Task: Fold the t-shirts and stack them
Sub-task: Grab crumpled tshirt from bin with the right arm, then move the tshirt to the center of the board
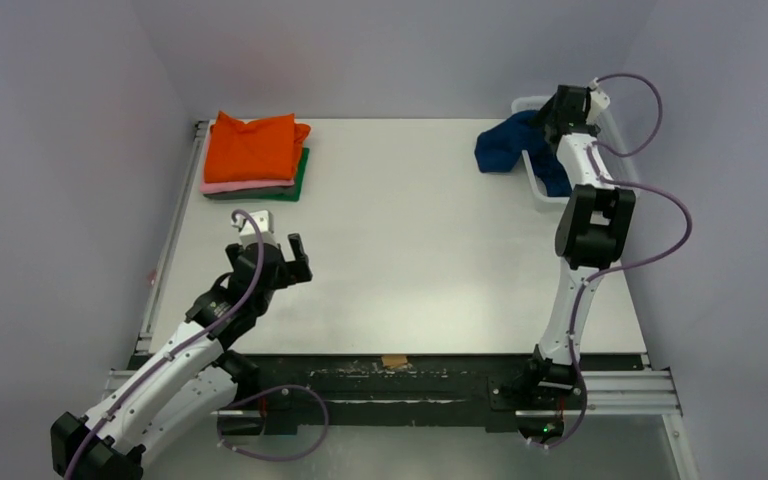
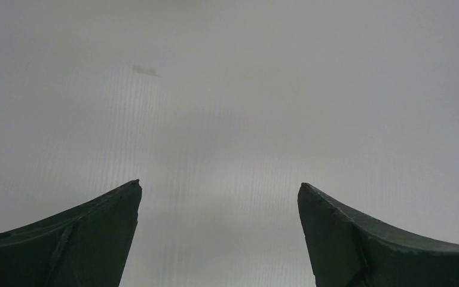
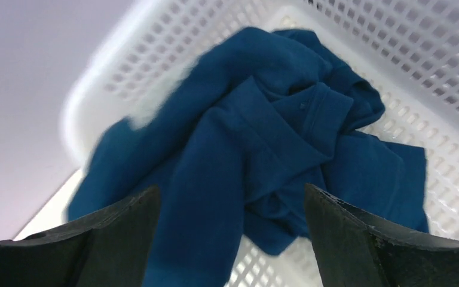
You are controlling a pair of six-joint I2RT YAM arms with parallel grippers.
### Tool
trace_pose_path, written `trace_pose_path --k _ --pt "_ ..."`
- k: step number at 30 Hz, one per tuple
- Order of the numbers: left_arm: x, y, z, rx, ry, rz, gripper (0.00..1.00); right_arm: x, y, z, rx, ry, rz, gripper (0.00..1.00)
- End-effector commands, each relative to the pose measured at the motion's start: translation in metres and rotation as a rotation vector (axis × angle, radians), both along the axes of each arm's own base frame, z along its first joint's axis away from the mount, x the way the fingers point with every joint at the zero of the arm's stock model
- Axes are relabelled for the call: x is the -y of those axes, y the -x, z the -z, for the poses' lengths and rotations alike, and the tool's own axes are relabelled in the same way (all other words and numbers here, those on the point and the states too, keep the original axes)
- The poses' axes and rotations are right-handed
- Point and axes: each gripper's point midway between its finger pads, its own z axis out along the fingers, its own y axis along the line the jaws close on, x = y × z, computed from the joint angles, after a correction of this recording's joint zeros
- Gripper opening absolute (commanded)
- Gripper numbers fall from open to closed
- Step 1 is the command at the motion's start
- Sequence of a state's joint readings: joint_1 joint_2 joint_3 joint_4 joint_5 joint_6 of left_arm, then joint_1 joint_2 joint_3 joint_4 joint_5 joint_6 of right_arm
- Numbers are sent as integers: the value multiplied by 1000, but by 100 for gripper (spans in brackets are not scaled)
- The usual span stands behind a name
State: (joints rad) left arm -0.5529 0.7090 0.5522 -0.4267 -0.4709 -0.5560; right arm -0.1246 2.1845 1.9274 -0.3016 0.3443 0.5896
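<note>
Looking straight down past the right gripper (image 3: 232,188): jaws spread wide, pinching nothing, hanging just above the navy t-shirt (image 3: 257,137). Crumpled in a heap, half inside the white mesh basket (image 3: 430,66) at the far right corner of the table (image 1: 410,250), half spilling over the rim toward the table's middle.

Over to the far left corner for the finished pile: orange t-shirt (image 1: 255,145) on top, pink t-shirt (image 1: 225,186) beneath, dark green t-shirt (image 1: 303,172) at the bottom. And near the left edge, the left gripper (image 1: 303,258), jaws gaping too, nothing but bare table below, well apart from every shirt.

So, by the look of it, time to fetch the navy one out. Best done like this:
- Come down on a raised ridge of cloth, perhaps what looks like the collar band (image 3: 314,110), not on a flat patch.
- Close on cloth alone and keep the tips off the mesh.
- Lift high enough to clear the rim before swinging toward the middle, or risk dragging the light basket along.
- Lay it down flat in the open centre, within the left gripper's reach for spreading.
</note>
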Motion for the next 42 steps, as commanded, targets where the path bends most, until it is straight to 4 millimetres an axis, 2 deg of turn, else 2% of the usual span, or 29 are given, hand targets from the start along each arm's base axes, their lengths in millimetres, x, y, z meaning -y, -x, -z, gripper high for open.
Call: trace_pose_path --k 1,6,8,9,11,12,15,18,19,20,25,26,28,30,32,35,37,39,42 --pt "1 -13 -26 87 15 -20 100 18 -18 23 -2 -82 42 86" --pt "4 -16 -25 92 10 -7 100 15 -40 74 5 -126 24 85" --pt "4 -17 -25 90 7 -7 100 13 -46 92 8 -161 16 81" --pt "4 -17 -25 90 6 -9 100 11 -48 99 14 -182 5 76" --pt "3 -17 -24 88 0 -11 100 3 -57 102 60 -228 -51 55" --pt "2 -17 -24 88 -1 -15 100 0 -61 96 91 -240 -79 43" --pt "0 -16 -23 84 -8 -26 100 4 -60 59 162 -201 -78 0" --pt "-1 -15 -20 74 -10 -31 100 10 -44 -7 251 -117 -79 0" --pt "0 -16 -20 74 -6 -29 100 13 -34 -32 282 -80 -69 0" --pt "2 -16 -20 74 -1 -22 100 11 -21 -46 303 -56 -76 0" --pt "10 -12 -23 78 40 18 100 -18 36 -171 503 77 -157 0" --pt "11 -11 -25 83 50 24 100 -30 50 -203 550 102 -199 0" --pt "13 -9 -28 96 74 38 100 -59 67 -243 606 137 -321 0" --pt "17 -5 -32 107 99 61 100 -99 84 -279 647 146 -491 0" --pt "18 -1 -36 113 118 76 100 -146 103 -306 671 147 -683 0" --pt "18 5 -38 117 142 81 100 -221 140 -335 709 117 -957 0" --pt "17 10 -39 116 158 83 100 -260 163 -346 733 83 -1094 0" --pt "17 14 -39 105 177 85 100 -295 183 -345 730 44 -1216 0" --pt "14 21 -36 79 185 75 100 -344 209 -315 649 0 -1388 0"
